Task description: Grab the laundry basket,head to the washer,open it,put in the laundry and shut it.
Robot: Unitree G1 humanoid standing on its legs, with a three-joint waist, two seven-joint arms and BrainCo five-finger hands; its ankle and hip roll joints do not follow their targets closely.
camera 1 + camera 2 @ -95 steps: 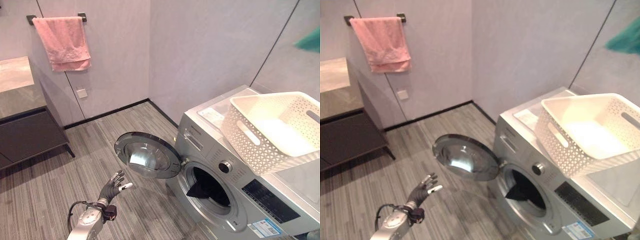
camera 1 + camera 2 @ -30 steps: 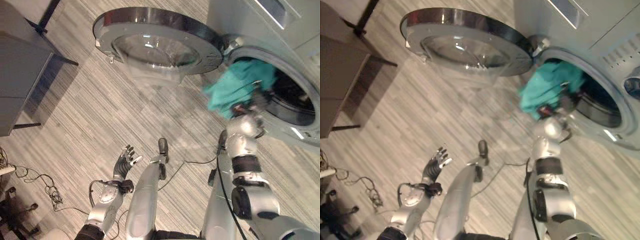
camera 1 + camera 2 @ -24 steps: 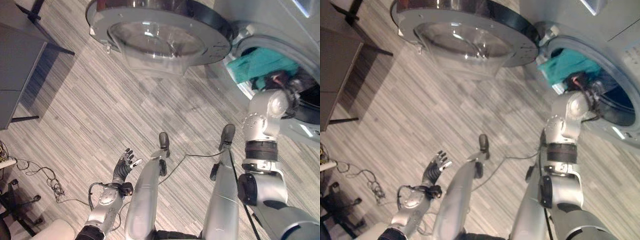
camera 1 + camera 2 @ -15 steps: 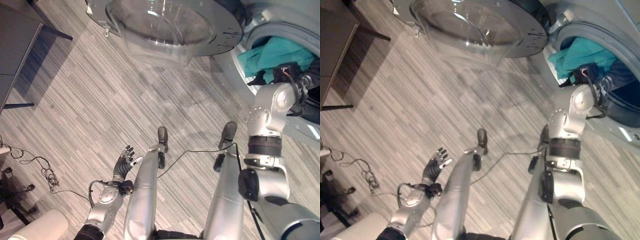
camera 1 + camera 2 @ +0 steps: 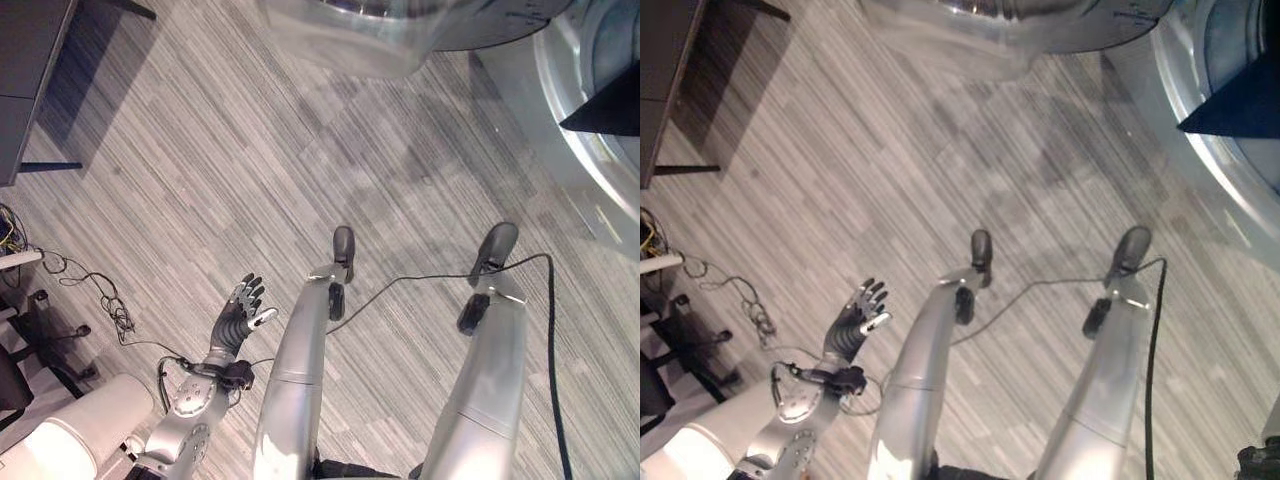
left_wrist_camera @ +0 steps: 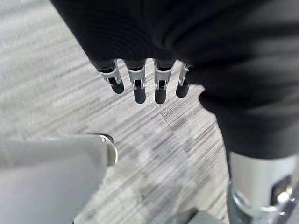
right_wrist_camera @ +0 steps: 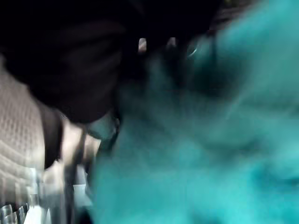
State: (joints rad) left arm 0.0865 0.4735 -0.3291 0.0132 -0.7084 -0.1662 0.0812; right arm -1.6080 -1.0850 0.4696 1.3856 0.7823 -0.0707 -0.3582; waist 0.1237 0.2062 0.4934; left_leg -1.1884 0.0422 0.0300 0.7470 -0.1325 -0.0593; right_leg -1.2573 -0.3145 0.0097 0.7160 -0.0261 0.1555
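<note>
The washer door (image 5: 400,35) hangs open at the top of the eye views, its glass bulge facing me. The silver rim of the washer mouth (image 5: 590,170) curves down the right edge, with a dark cloth (image 5: 1240,110) lying inside the drum. In the right wrist view my right hand (image 7: 70,60) is pressed against a teal garment (image 7: 210,154), which hides the fingers. My left hand (image 5: 240,315) hovers over the floor at the lower left, held open with straight fingers (image 6: 138,88) and nothing in it.
A dark cabinet (image 5: 30,80) stands on thin legs at the upper left. Loose cables (image 5: 60,275) and a chair base on castors (image 5: 45,335) lie at the left edge. A white rounded object (image 5: 60,440) sits in the lower left corner. Grey striped floor (image 5: 220,180) spreads between.
The camera has tipped further down, so the washer has slid to the top and right edges. The teal garment and all but a bit of my right arm have left the eye views. The left hand has moved lower and turned, still open.
</note>
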